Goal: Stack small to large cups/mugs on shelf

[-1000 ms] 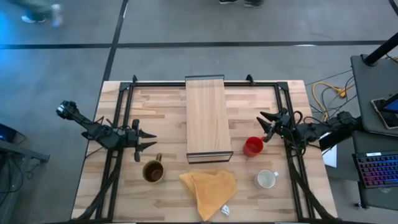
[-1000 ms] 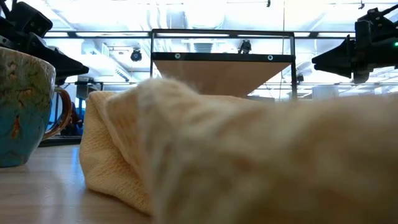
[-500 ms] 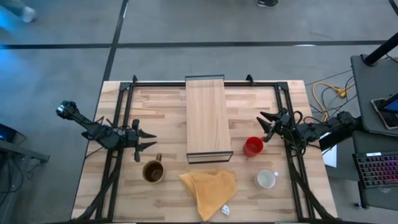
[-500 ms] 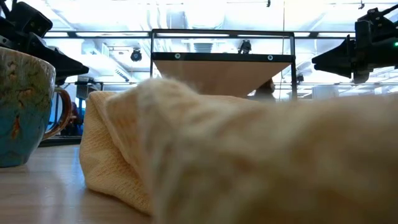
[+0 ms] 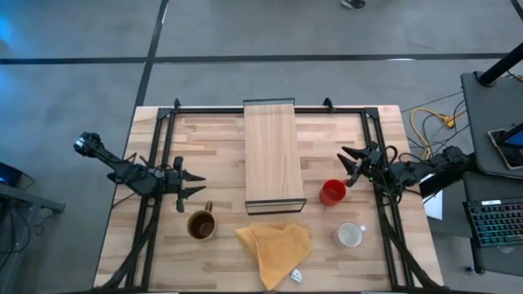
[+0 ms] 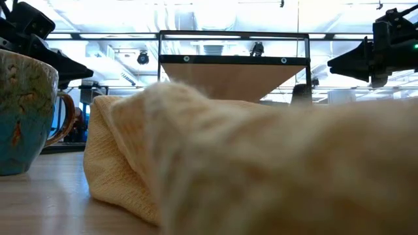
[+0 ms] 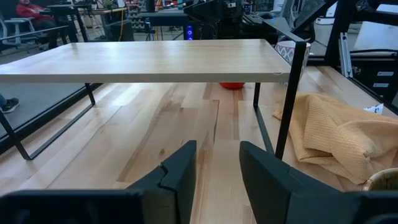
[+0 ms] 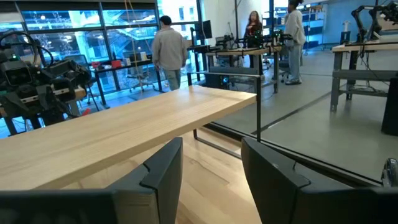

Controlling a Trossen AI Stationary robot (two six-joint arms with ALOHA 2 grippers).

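Mostly cloth (image 6: pixel 261 163) blocks low view; shelf (image 6: pixel 234 72) half-hidden.

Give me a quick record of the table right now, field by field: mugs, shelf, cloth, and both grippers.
red mug: on the table, right of the shelf's near end, just ahead of the right gripper
white mug: on the table, nearer the front than the red one
brown mug: on the table, left of the cloth
shelf: mid-table, nothing on it
cloth: yellow, crumpled, in front of the shelf
left gripper: jaws open, empty, above the brown mug's side
right gripper: jaws open, empty
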